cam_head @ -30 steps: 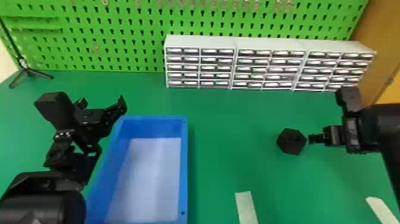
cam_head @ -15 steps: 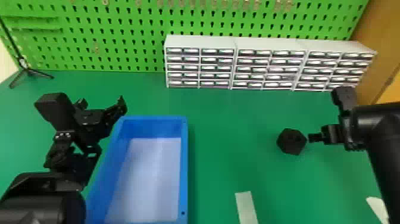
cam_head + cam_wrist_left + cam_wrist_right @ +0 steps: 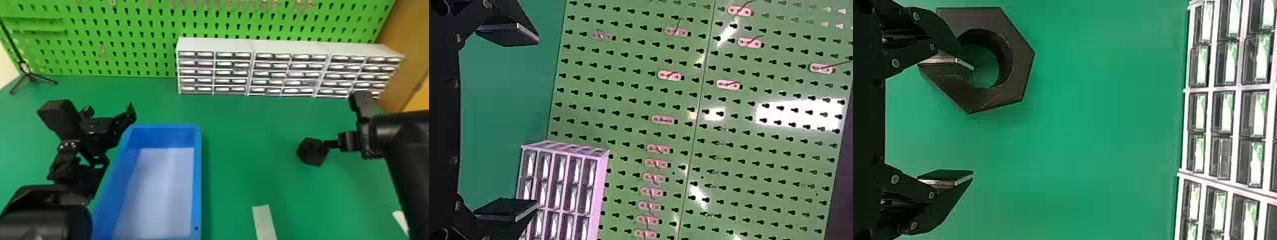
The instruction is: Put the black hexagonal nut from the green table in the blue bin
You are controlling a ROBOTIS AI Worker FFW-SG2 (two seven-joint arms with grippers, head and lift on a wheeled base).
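The black hexagonal nut [image 3: 312, 151] lies on the green table [image 3: 249, 134], to the right of the blue bin [image 3: 198, 178]. My right gripper [image 3: 333, 144] is at the nut's right side in the head view. In the right wrist view, that gripper [image 3: 973, 121] is open; one finger overlaps the nut [image 3: 1015, 75] near its hole and the other stands apart from it over green surface. My left gripper [image 3: 110, 119] is parked beside the bin's far left corner; in the left wrist view this gripper [image 3: 538, 122] stands open with nothing between its fingers.
White drawer cabinets [image 3: 249, 73] line the back of the table below a green pegboard [image 3: 127, 38]. A small black tripod [image 3: 28, 75] stands at the back left. Pale strips [image 3: 264, 223] lie near the front.
My right gripper has moved left in the head view, closing the small gap to the nut's right side there. The left arm and the nut have kept their places.
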